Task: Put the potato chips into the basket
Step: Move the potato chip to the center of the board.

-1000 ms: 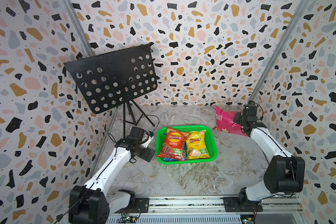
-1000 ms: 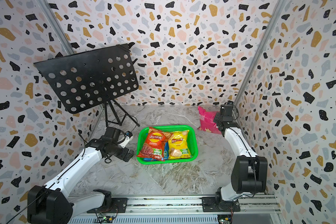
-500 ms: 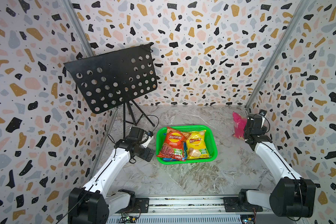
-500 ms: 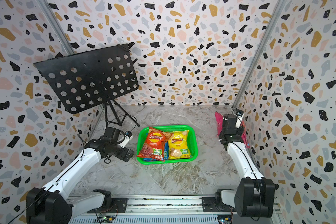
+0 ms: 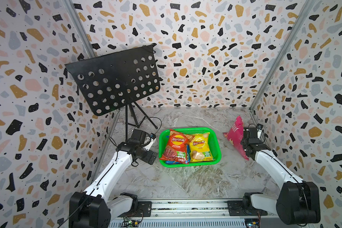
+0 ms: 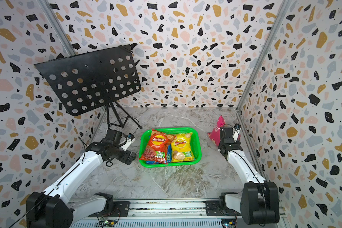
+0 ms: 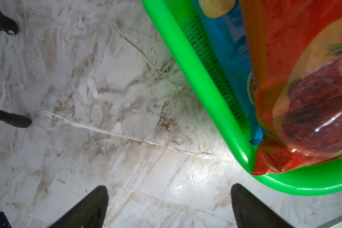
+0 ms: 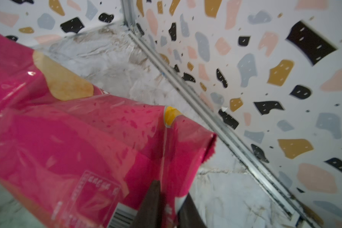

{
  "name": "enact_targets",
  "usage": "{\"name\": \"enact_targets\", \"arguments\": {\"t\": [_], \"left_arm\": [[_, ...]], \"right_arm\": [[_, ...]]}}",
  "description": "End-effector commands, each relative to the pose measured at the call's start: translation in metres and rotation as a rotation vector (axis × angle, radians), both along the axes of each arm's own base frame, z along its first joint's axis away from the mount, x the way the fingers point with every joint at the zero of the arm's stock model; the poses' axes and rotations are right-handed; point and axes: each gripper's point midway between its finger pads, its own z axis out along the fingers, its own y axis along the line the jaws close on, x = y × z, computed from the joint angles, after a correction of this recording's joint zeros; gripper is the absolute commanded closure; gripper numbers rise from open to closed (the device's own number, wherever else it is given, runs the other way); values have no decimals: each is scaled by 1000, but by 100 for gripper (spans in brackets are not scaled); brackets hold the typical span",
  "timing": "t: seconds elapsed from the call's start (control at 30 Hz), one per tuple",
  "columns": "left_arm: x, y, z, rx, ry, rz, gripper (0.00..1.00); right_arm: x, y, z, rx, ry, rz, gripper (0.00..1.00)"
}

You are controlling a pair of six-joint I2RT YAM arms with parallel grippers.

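**A:** Where do the chips sit?

**B:** I see three bags in the basket (image 5: pixel 190 129), which stands mid-table. The orange-red bag (image 5: pixel 175 147) is on the left and the yellow bag (image 5: pixel 199 147) on the right, side by side. The blue bag (image 7: pixel 225 59) lies under them, showing along the left wall and the near edge. The pink bag (image 5: pixel 235 134) is outside, right of the basket and close to the right wall (image 5: pixel 304 118). It stands on edge, tilted.

**A:** Is your right gripper on it?

**B:** My right gripper (image 8: pixel 171 189) has its jaws narrow, with the bag's edge between the fingers (image 8: pixel 153 201). I cannot tell whether they press it. I also cannot tell whether the bag's lower corner touches the table (image 5: pixel 186 183).

**A:** And the left?

**B:** My left gripper (image 7: pixel 170 188) is spread wide and carries nothing. It hangs over bare table just beside the basket's near-left corner.
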Motion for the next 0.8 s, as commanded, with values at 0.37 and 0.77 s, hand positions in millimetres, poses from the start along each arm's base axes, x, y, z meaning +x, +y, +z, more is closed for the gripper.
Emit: {"name": "enact_targets", "arguments": {"t": [0.37, 0.77], "left_arm": [[3, 1, 3, 1, -6, 11, 0], [4, 1, 0, 1, 7, 14, 0]], "right_arm": [[-60, 100, -22, 451, 57, 261, 66], [-84, 111, 66, 413, 16, 449, 52]]}}
